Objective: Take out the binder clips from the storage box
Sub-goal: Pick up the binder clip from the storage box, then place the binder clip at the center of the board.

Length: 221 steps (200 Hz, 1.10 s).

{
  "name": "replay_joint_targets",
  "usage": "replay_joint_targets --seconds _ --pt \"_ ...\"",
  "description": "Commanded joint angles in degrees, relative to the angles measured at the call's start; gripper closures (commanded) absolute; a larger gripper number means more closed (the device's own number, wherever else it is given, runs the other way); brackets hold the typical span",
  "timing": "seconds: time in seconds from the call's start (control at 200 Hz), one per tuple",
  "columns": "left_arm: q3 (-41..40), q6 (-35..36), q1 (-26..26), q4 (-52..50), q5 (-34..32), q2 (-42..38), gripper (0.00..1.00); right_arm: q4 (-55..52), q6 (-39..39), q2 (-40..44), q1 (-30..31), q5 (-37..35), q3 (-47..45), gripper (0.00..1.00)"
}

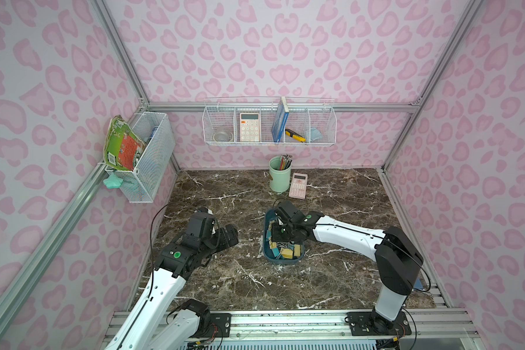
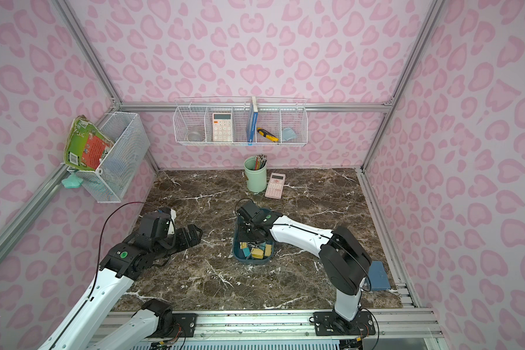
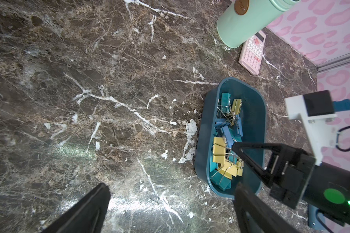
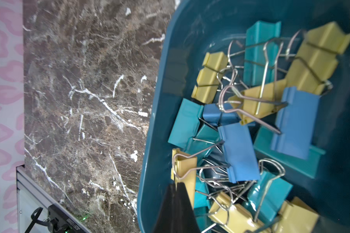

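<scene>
I am looking at the small yellow, blue and teal binder clips (image 4: 240, 153) with silver wire handles. They are all lying heaped inside the shallow dark teal plastic storage box (image 4: 156, 141). The box is sitting on the dark marbled table (image 1: 225, 288), directly beneath the right tool (image 4: 177, 187). That tool is reaching down into the box with its fingers pressed together, and the tips are meeting at one yellow clip (image 4: 185, 171). I cannot tell whether it is actually pinching it. The left tool (image 3: 171, 185) is hovering over the table just beside the box, with its fingers spread wide. Beyond the right tool, toward the back wall, a mint-green cylindrical pencil cup (image 1: 279, 178) is standing with a flat pink calculator (image 1: 298, 185) lying just beside it.
</scene>
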State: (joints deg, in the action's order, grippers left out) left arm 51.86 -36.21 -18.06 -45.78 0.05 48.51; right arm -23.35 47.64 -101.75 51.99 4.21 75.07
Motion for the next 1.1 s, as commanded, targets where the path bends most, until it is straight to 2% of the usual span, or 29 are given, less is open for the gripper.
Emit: replay_joint_targets --seconds 0.0,0.13,0.325,0.44,0.56,0.705,0.84,1.1 --pt "0.89 0.11 0.05 -1.18 -1.35 0.18 0.01 0.89 -2.26 1.89 0.04 0.31 0.20 1.00" --pt "2.04 -0.36 0.02 -1.45 -2.60 0.38 0.01 1.55 -2.57 2.96 0.12 0.77 1.24 1.00" --pt "3.24 -0.62 0.05 -1.09 -1.87 1.66 0.01 -0.31 -3.34 8.18 -2.16 -3.55 0.66 1.00" --pt "3.93 -0.55 0.05 -0.17 -0.56 3.51 0.01 -0.57 -2.78 14.43 -5.73 -6.63 -4.07 1.00" --pt "4.79 -0.62 -0.05 1.08 0.96 6.21 0.03 2.24 -1.95 22.02 -12.58 -6.38 -13.13 1.00" --pt "6.44 -1.32 -0.53 1.92 2.28 10.40 0.05 11.51 -2.63 29.07 -22.61 -0.60 -25.42 1.00" --pt "8.52 -1.89 -2.23 2.28 2.85 14.87 0.06 18.69 -4.22 30.63 -29.28 3.78 -32.13 1.00" --pt "12.82 -4.20 -6.91 2.15 2.76 23.06 0.11 25.38 -6.91 20.48 -35.82 14.26 -32.27 1.00"
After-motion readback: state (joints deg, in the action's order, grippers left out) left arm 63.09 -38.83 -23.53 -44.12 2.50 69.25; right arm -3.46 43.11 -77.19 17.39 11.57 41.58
